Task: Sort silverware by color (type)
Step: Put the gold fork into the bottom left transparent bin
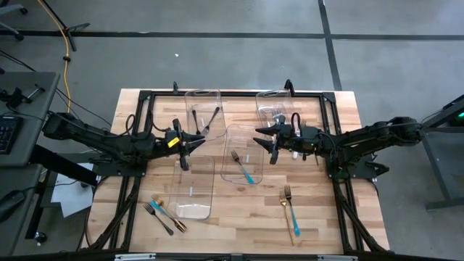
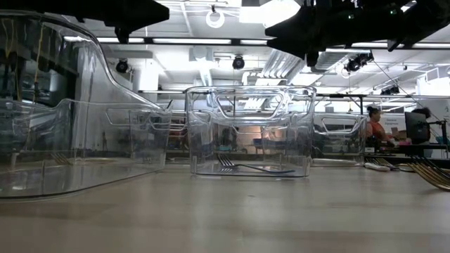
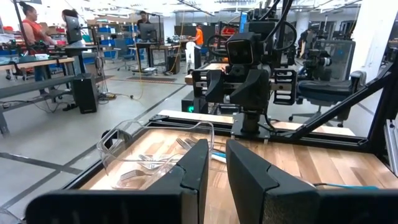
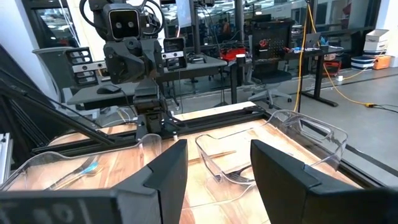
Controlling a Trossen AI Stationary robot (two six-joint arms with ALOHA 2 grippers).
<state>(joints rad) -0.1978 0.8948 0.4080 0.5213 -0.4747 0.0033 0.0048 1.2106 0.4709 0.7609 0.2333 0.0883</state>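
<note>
Sorting sits partway: black forks (image 1: 209, 119) fill the upper-left bin (image 1: 202, 96), and a teal-handled fork (image 1: 243, 166) lies in the centre bin (image 1: 242, 132). Loose silverware (image 1: 164, 214) waits lower left; a gold fork (image 1: 289, 210) waits lower right. Left gripper (image 1: 183, 161) is narrow and empty; right gripper (image 1: 265, 145) is wide and empty.

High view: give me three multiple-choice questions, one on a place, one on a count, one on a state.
1. Where does the teal-handled silver fork lie?
A. in the central clear plastic bin
B. on bare wood
C. between robot fingers

2. How many clear bins stand on the wooden table?
A. two
B. four
C. six

3. The right end effector is:
A. shut on a fork
B. open and empty
C. out of view

Answers: 1 A, the bin's walls surround it. 2 B, four show from above. 3 B, its fingers stand apart with nothing between.
</note>
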